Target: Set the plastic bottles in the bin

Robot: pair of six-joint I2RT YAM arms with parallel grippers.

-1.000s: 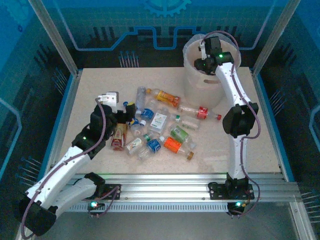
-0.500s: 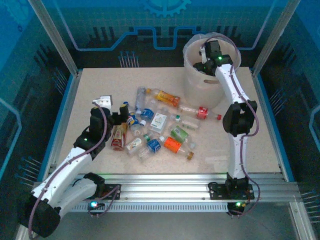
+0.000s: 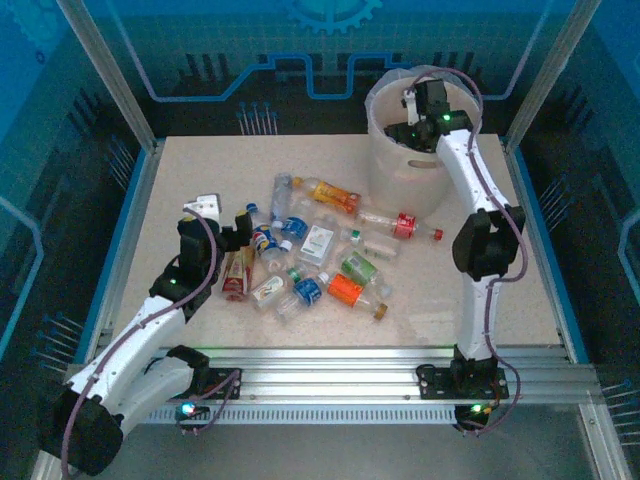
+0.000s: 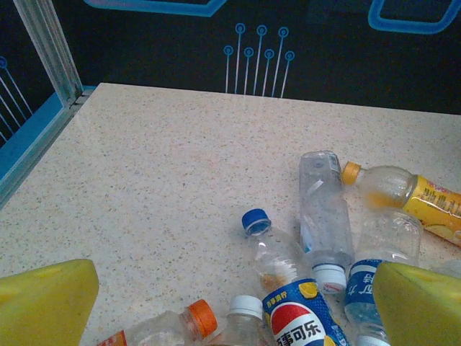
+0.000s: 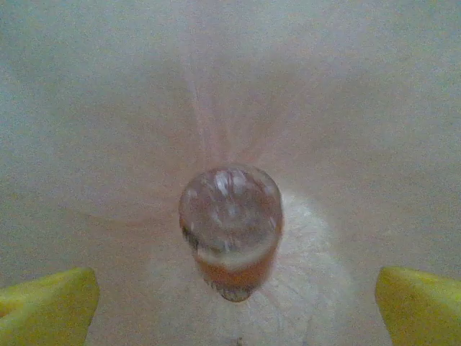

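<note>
Several plastic bottles [image 3: 318, 250] lie in a loose pile mid-table. My left gripper [image 3: 225, 220] hovers open at the pile's left edge. In the left wrist view a blue-capped Pepsi bottle [image 4: 299, 303] lies between its wide-apart yellow fingers [image 4: 50, 299], with an orange-capped bottle [image 4: 169, 328] and a white-capped clear one [image 4: 324, 216] close by. My right gripper [image 3: 410, 125] hangs open over the whitish bin [image 3: 400, 180]. Seen end-on below it, a clear bottle with an orange band [image 5: 230, 231] sits inside the bin [image 5: 108, 108], free of the fingers [image 5: 418, 303].
A red-labelled bottle [image 3: 405, 226] lies just in front of the bin. An orange bottle [image 3: 345, 290] and a blue-labelled one [image 3: 358, 267] are nearest the front. Metal frame posts and blue rails [image 3: 130, 230] border the table. Bare tabletop [image 3: 190, 170] lies left of the pile.
My left gripper has turned and shifted slightly down and left beside the pile. The right gripper has stayed over the bin, its arm shifting a little to the right.
</note>
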